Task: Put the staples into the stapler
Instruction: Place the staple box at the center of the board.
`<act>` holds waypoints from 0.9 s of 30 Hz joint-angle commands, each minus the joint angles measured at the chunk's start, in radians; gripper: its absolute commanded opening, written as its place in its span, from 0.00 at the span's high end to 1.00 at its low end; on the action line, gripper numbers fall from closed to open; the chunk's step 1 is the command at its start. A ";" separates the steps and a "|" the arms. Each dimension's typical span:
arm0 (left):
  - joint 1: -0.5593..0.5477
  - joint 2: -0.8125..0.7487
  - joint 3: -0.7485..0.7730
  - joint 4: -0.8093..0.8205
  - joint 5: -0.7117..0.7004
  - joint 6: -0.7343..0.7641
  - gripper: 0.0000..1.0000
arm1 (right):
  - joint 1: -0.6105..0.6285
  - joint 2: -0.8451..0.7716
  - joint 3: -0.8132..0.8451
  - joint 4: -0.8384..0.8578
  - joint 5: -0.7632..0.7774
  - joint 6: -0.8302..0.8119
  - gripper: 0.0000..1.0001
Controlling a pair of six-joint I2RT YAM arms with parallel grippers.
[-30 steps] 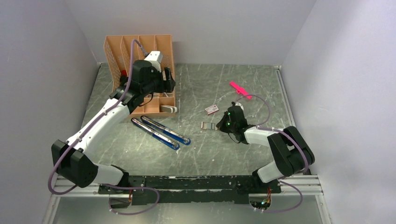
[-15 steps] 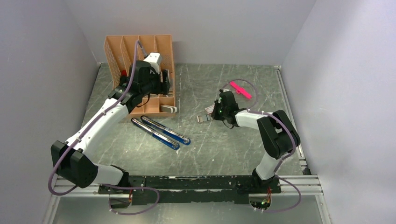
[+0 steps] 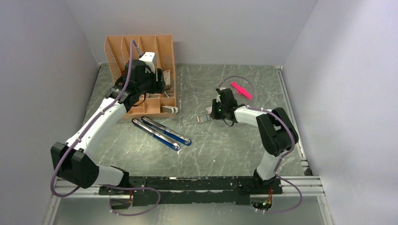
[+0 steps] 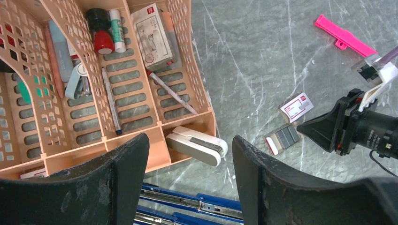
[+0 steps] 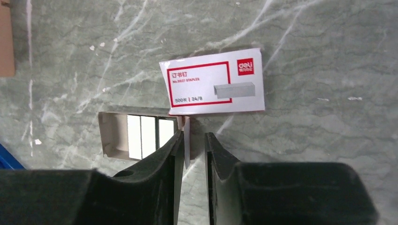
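staples point(image 5: 146, 130): 3 silvery strips side by side in open tray point(image 5: 108, 136).

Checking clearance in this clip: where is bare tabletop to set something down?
Bare: between the orange organizer and the pink stick, and between the blue rails and the arm bases. Crowded: around the staple tray and box sleeve at the right gripper, and the white stapler by the organizer's corner.

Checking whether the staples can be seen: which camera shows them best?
The right wrist view: the staples lie as bright strips in their open tray, close by the right claw. The left wrist view shows them small and grey; the top view shows barely a speck.
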 commanded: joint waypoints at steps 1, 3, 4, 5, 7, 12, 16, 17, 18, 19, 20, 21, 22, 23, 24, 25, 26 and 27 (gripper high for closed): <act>0.009 -0.001 -0.023 -0.017 0.005 0.015 0.31 | 0.002 -0.052 -0.010 -0.051 0.069 -0.045 0.72; 0.009 -0.003 -0.026 -0.016 0.009 0.015 0.31 | 0.003 -0.103 -0.035 -0.033 0.095 -0.040 0.70; 0.009 -0.004 -0.027 -0.015 0.010 0.013 0.31 | 0.004 -0.126 -0.048 -0.021 0.112 -0.034 0.69; 0.009 -0.005 -0.030 -0.015 0.012 0.012 0.31 | 0.006 -0.155 -0.065 -0.004 0.130 -0.028 0.69; 0.009 -0.007 -0.035 -0.012 0.011 0.008 0.31 | 0.016 -0.218 -0.107 0.053 0.166 -0.022 0.68; 0.010 0.002 -0.038 -0.009 0.029 0.000 0.31 | 0.019 -0.327 -0.172 0.146 0.196 0.033 0.59; 0.010 0.008 -0.038 -0.008 0.035 -0.005 0.31 | 0.017 -0.284 -0.104 0.042 0.162 -0.024 0.56; 0.010 0.009 -0.039 -0.008 0.034 -0.006 0.32 | 0.017 -0.284 -0.109 0.056 0.137 -0.028 0.56; 0.010 0.009 -0.040 -0.008 0.033 -0.007 0.32 | 0.017 -0.285 -0.125 0.082 0.118 -0.017 0.56; 0.011 0.010 -0.041 -0.008 0.033 -0.008 0.32 | 0.017 -0.276 -0.124 0.089 0.109 0.007 0.58; 0.012 0.011 -0.042 -0.007 0.031 -0.009 0.32 | 0.019 -0.253 -0.106 0.074 0.093 0.025 0.62; 0.012 0.012 -0.043 -0.006 0.030 -0.009 0.32 | 0.031 -0.227 -0.084 0.057 0.073 0.031 0.64; 0.012 0.015 -0.043 -0.006 0.030 -0.011 0.32 | 0.049 -0.198 -0.062 0.048 0.061 0.027 0.66; 0.012 0.019 -0.044 -0.006 0.032 -0.012 0.32 | 0.091 -0.174 -0.043 0.042 0.072 0.024 0.67; 0.012 0.021 -0.044 -0.005 0.038 -0.013 0.32 | 0.134 -0.153 -0.025 0.032 0.103 0.024 0.68; 0.012 0.025 -0.045 -0.006 0.043 -0.015 0.32 | 0.158 -0.128 -0.002 0.007 0.131 0.026 0.69; 0.012 0.028 -0.043 -0.006 0.048 -0.015 0.32 | 0.176 -0.105 0.023 -0.018 0.156 0.033 0.71; 0.012 0.031 -0.042 -0.007 0.051 -0.015 0.33 | 0.188 -0.082 0.045 -0.038 0.178 0.042 0.72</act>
